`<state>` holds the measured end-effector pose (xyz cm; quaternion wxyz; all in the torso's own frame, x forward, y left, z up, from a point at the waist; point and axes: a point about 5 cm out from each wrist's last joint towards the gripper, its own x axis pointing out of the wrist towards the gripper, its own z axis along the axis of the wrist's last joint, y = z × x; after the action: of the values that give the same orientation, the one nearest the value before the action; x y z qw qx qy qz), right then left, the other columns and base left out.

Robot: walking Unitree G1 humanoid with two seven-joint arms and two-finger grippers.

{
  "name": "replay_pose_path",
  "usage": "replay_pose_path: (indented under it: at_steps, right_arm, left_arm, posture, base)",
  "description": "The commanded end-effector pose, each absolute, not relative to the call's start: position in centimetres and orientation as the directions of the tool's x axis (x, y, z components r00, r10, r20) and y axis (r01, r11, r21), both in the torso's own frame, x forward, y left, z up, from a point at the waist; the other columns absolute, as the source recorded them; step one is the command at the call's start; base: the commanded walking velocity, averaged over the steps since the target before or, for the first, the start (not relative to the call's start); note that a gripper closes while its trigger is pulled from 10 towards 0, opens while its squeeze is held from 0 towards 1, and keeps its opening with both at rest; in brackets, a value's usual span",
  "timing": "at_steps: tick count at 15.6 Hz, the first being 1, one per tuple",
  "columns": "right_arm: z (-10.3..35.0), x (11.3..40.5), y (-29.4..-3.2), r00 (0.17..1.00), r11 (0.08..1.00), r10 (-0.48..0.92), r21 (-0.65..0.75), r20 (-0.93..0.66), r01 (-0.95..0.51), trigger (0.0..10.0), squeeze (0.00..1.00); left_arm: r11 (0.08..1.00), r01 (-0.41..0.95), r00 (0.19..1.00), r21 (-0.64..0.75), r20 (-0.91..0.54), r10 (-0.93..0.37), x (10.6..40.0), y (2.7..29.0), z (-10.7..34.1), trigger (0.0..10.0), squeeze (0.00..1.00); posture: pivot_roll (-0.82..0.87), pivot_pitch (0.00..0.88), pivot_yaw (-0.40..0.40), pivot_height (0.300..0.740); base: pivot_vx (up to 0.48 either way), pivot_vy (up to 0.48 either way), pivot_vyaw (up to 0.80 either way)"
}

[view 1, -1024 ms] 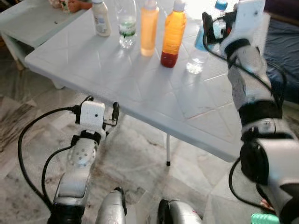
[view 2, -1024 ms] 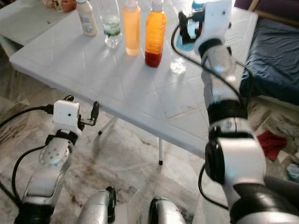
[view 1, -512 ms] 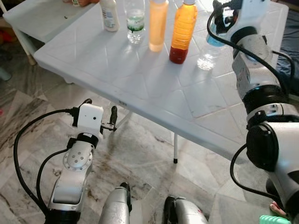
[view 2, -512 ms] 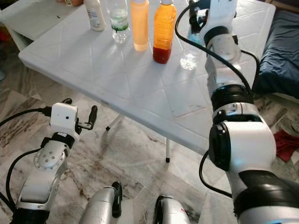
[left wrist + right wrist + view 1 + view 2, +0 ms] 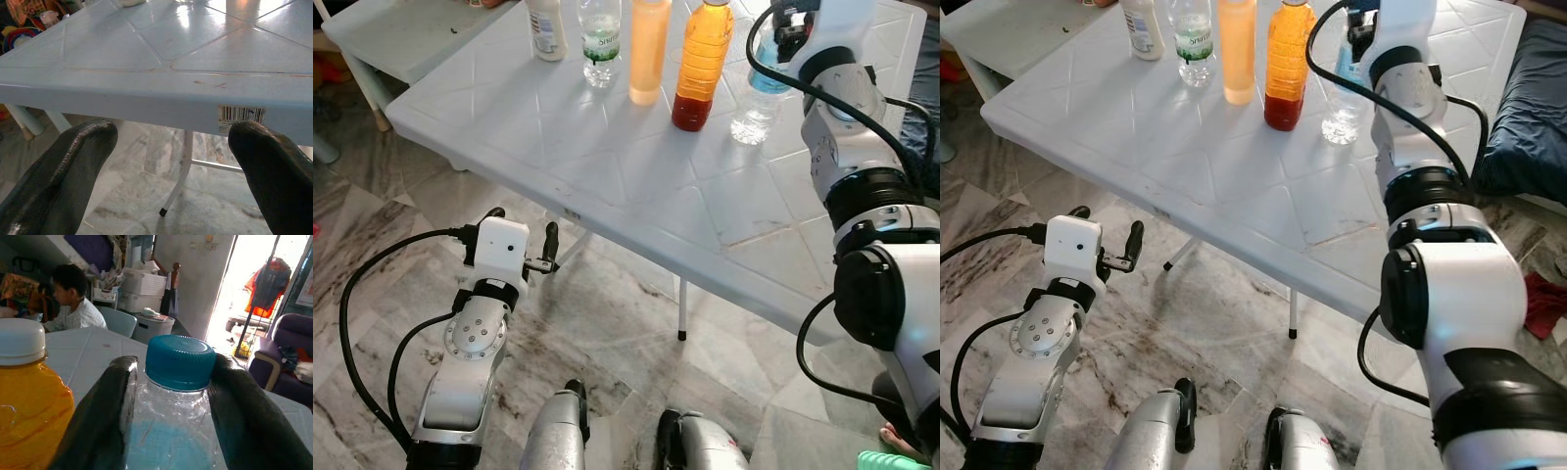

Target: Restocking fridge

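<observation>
White plastic table (image 5: 636, 186) edge sits just ahead of my left gripper (image 5: 171, 161), whose fingers are spread with nothing between them. Along the far side stand bottles, the orange bottle (image 5: 29, 401) beside the clear bottle (image 5: 171, 421). My right gripper (image 5: 168, 396) pinches that blue-capped clear bottle at its neck.

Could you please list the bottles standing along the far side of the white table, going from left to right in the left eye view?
White bottle → clear bottle with green label → pale orange bottle → deep orange bottle → clear blue-labelled bottle, with the right gripper around its neck.
</observation>
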<state>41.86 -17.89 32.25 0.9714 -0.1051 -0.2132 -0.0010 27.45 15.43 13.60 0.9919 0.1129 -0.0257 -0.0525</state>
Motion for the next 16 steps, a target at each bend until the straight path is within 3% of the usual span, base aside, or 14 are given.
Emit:
replay_pose_path:
  at_steps: [1,13,14,15,16]
  right_arm:
    - [33.4,41.8,-17.9,0.897,0.973,0.037,-0.222,0.44,0.069,0.0,0.0]
    - [29.6,39.7,-15.0,0.877,0.963,0.067,-0.261,0.476,0.068,0.0,0.0]
    - [29.3,39.3,-14.6,0.877,0.971,0.074,-0.234,0.475,0.045,4.1,0.0]
    - [29.2,38.8,-14.0,0.872,0.972,0.101,-0.234,0.479,0.016,10.0,0.0]
    - [29.3,38.3,-13.6,0.862,0.97,0.134,-0.242,0.488,-0.014,10.0,0.0]
  left_arm:
    - [0.968,0.106,0.993,0.229,0.028,-0.115,27.2,15.4,13.5,10.0,0.0]
    - [0.974,0.109,0.994,0.199,0.006,-0.112,28.2,14.6,12.2,10.0,0.0]
    - [0.975,0.109,0.994,0.194,0.003,-0.112,28.3,14.3,12.0,10.0,0.0]
    - [0.977,0.111,0.994,0.181,0.005,-0.114,28.4,14.1,12.0,10.0,0.0]
    - [0.976,0.11,0.993,0.186,0.01,-0.114,28.5,14.0,12.0,10.0,0.0]
  posture:
    - [0.28,0.242,0.028,0.74]
    - [0.18,0.176,-0.023,0.74]
    - [0.17,0.162,-0.023,0.74]
    - [0.17,0.155,-0.022,0.74]
    - [0.16,0.145,-0.022,0.74]
  base:
    - [0.0,0.0,0.0]
    - [0.0,0.0,0.0]
    - [0.0,0.0,0.0]
    - [0.0,0.0,0.0]
    - [0.0,0.0,0.0]
